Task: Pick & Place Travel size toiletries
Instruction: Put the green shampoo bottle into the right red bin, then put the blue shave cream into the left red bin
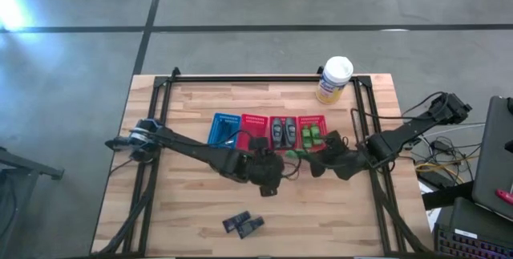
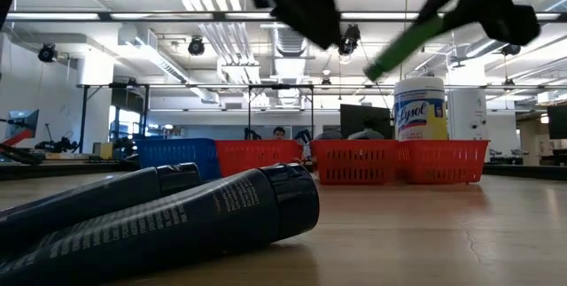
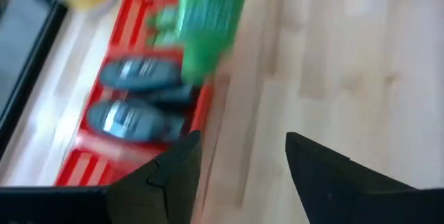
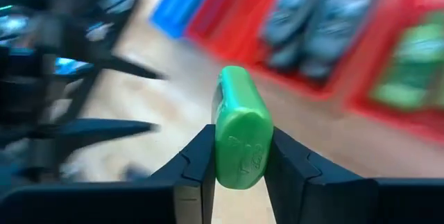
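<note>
My right gripper [image 1: 311, 159] is shut on a bright green little bottle [image 4: 239, 130] and holds it above the table, just in front of the row of baskets. The bottle also shows in the low view [image 2: 403, 47]. My left gripper [image 3: 239, 161] is open and empty. It hangs above the table right beside the bottle, on its left [image 1: 268, 172]. Two grey oval pieces [image 1: 280, 132] lie in one red basket. More green bottles [image 1: 313, 135] lie in the red basket to its right. Two small dark tubes [image 1: 243, 224] lie on the table near the front edge. My right gripper pinches the green bottle between its two fingers, on the two sides [image 4: 220, 148] near one end. The bottle sticks out ahead of the fingertips, in line with the fingers. It is lifted clear of the table and slants down toward the table's left [image 2: 390, 56].
A blue basket [image 1: 226, 128] and three red baskets [image 1: 255, 125] stand in a row across the table's middle. A white-lidded, yellow-labelled canister [image 1: 334, 78] stands at the far edge. The two arms are close together in front of the baskets.
</note>
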Available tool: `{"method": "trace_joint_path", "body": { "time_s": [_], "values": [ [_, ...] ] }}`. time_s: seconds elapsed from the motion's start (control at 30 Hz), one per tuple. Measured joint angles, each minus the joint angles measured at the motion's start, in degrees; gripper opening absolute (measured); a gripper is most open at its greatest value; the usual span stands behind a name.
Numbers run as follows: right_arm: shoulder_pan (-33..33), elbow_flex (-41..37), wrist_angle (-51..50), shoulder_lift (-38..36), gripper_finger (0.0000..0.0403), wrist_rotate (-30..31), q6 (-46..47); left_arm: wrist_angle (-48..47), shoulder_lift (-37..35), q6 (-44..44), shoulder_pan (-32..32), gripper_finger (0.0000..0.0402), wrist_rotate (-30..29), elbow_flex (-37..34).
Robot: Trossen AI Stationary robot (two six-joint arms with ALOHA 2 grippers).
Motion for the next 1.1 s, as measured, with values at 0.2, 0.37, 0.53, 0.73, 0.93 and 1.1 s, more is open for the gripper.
{"method": "trace_joint_path", "body": {
  "time_s": [0.2,0.37,0.53,0.73,0.93,1.1],
  "values": [
    [-0.7,0.0,-20.7,0.6,0.0087,10.0,10.9,-10.0,0.0,-7.4,0.2,0.0219,2.5,-0.4],
    [-3.6,-1.3,-28.8,2.9,0.0087,8.6,14.1,-9.2,-0.2,-12.4,0.3,0.0218,10.3,-5.5],
    [-6.4,-3.4,-23.9,4.8,0.0095,7.6,11.9,-3.8,-2.8,-17.7,0.3,0.0217,16.2,-14.0],
    [-10.1,-4.7,-23.2,8.7,0.0112,10.9,9.0,8.7,-12.0,-25.4,0.2,0.0217,19.0,-27.4],
    [-12.7,-4.7,-17.7,12.5,0.0133,7.6,1.2,14.6,-22.9,-33.2,0.2,0.0217,19.0,-38.9],
    [-12.6,-4.2,-16.6,13.8,0.0183,2.9,0.0,14.9,-29.3,-38.1,0.1,0.0218,19.3,-44.8]
  ]
}}
